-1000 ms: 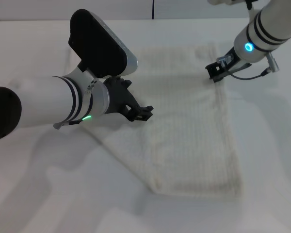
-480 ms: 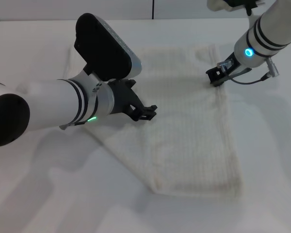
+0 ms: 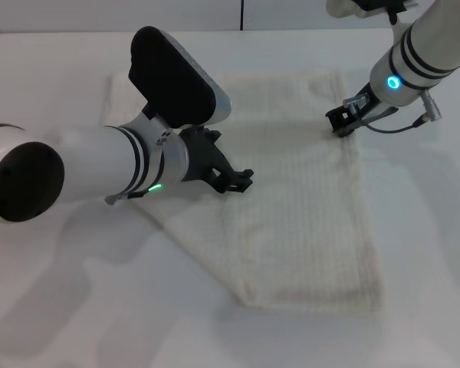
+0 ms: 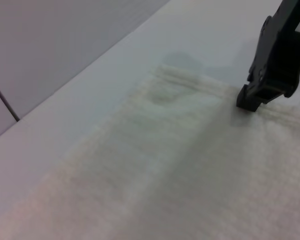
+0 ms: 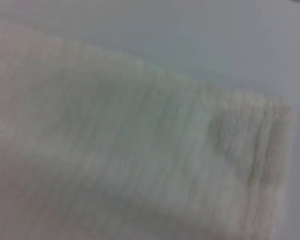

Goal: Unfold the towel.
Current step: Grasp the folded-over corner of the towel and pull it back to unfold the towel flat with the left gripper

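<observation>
The cream-white ribbed towel (image 3: 291,207) lies flat on the white table, one long edge running from the far right to the near right. My left gripper (image 3: 234,182) hovers over the towel's middle-left part. My right gripper (image 3: 340,122) is down at the towel's right edge, near its far right corner. The left wrist view shows the towel (image 4: 165,170) and the right gripper (image 4: 262,85), whose tip touches the hemmed edge. The right wrist view is filled by the towel's corner (image 5: 140,150), seen close up.
The white table (image 3: 54,307) surrounds the towel on all sides. A pale wall (image 4: 50,45) stands behind the table's far edge. No other objects show.
My left arm has moved to the right, farther over the towel. My right gripper shifted slightly at the towel's edge and then held still. The towel has not visibly moved.
</observation>
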`<state>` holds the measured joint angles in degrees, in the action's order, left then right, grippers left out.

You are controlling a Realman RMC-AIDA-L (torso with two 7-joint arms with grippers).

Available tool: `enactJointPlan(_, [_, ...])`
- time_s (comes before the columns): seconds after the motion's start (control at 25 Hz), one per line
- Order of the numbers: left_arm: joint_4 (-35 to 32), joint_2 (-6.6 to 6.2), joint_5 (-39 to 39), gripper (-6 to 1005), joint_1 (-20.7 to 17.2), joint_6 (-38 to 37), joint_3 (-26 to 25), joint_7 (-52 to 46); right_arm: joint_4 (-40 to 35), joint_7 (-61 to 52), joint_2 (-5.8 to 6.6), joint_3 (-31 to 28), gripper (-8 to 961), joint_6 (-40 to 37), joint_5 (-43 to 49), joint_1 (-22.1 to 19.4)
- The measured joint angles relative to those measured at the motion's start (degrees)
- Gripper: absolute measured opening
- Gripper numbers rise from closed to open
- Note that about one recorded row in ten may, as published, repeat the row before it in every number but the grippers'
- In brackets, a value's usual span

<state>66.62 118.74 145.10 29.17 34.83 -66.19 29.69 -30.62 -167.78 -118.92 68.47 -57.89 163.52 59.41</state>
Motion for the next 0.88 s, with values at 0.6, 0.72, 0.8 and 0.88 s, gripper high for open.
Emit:
enactJointPlan(0.6, [-5.60,-0.05,-1.40,695,3.50,-1.48,-0.21,-0.60,-0.22,0.00,0.00,0.17,11,-0.18,0.05,-0.08])
enactJointPlan(0.72, [-5.63,-0.09,-1.11,666,3.68,-1.08,-0.04,-0.54,-0.23,0.00,0.00,0.17,11,-0.22,0.05,-0.09])
enactJointPlan(0.8, [-5.87,-0.07,-0.91,624,3.80,-1.06,0.00,-0.54,-0.23,0.00,0.00,0.18,12,-0.33,0.05,-0.09])
enactJointPlan(0.88, [-6.55,-0.07,-0.84,582,4.15,-1.01,0.00,-0.53,-0.23,0.01,0.00,0.27,12,-0.49,0.05,-0.07])
